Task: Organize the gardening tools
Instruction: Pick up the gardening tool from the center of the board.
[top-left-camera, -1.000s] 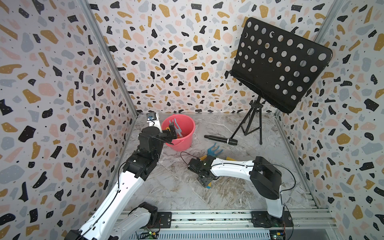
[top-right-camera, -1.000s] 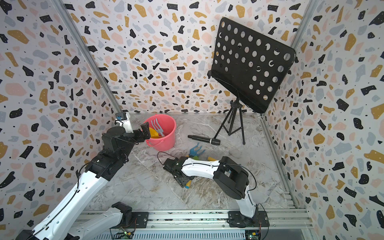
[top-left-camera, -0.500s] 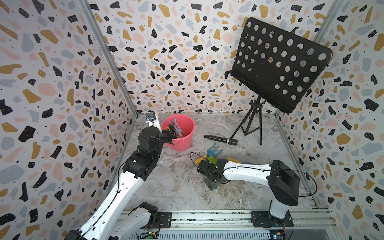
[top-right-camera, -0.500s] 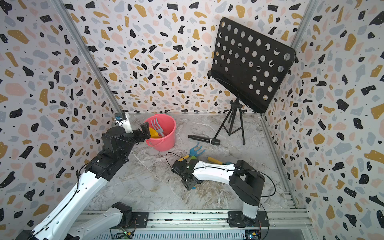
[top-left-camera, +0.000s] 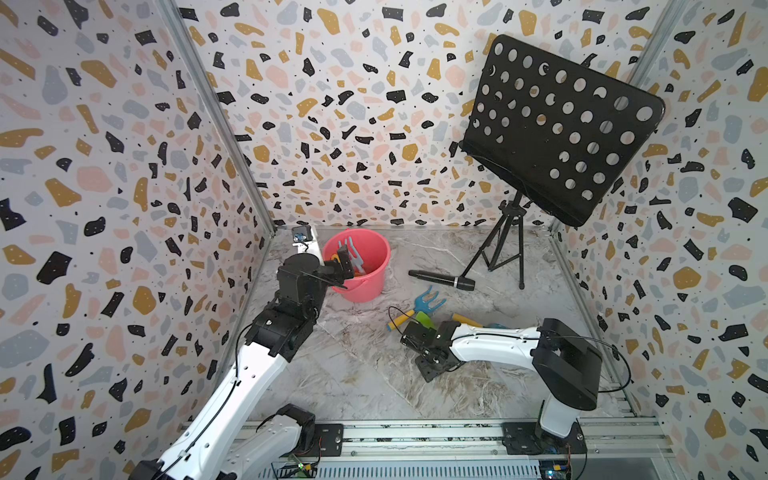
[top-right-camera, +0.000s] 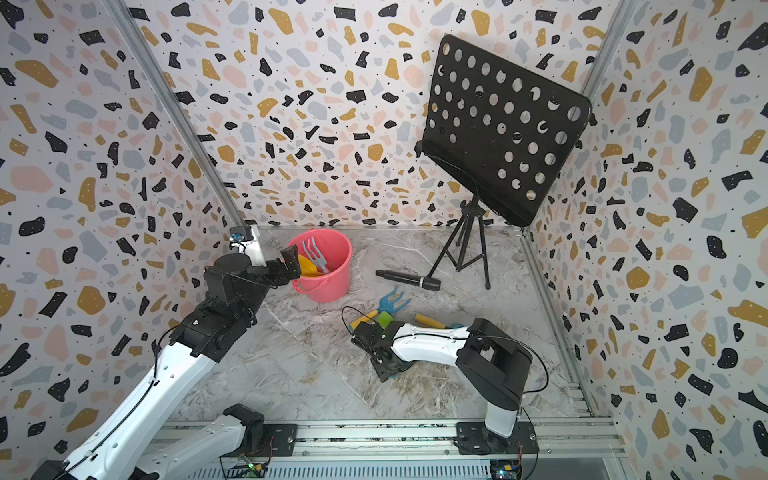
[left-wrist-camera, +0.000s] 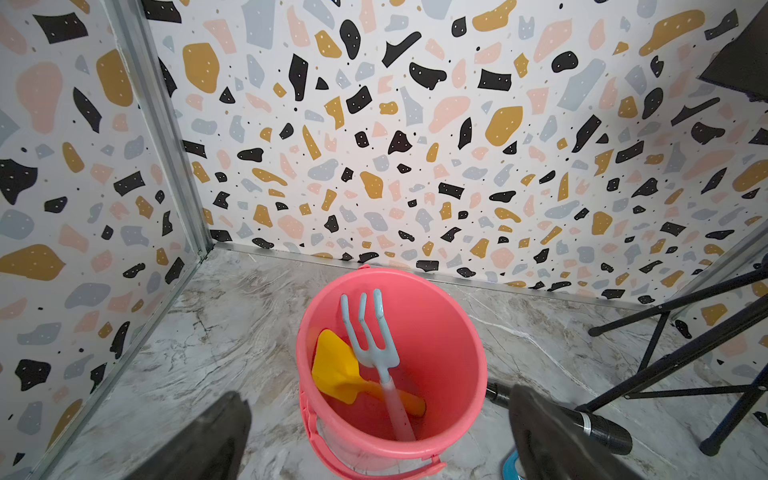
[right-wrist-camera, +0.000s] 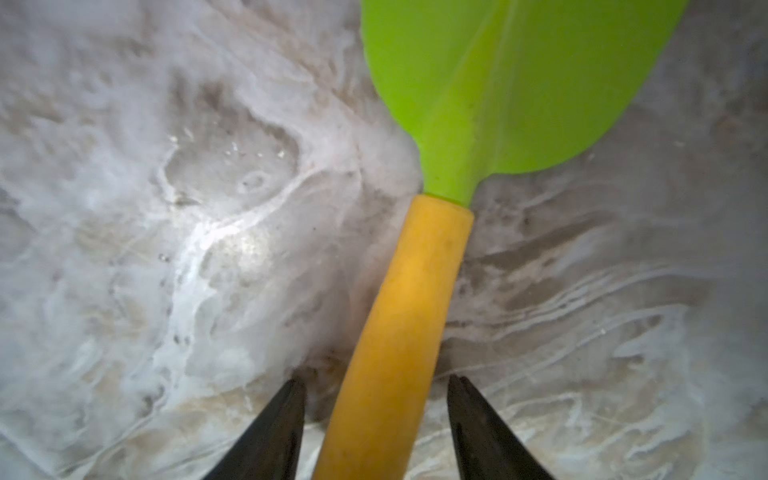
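The green trowel (right-wrist-camera: 519, 83) (yellow-handled) has a broad, rounded blade.

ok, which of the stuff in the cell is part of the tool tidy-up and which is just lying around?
Job: pink bucket; light-blue rake and yellow shovel, both inside it; blue fork, green trowel and a half-hidden yellow-handled tool, all on the floor.
Lying about: black microphone; music stand.
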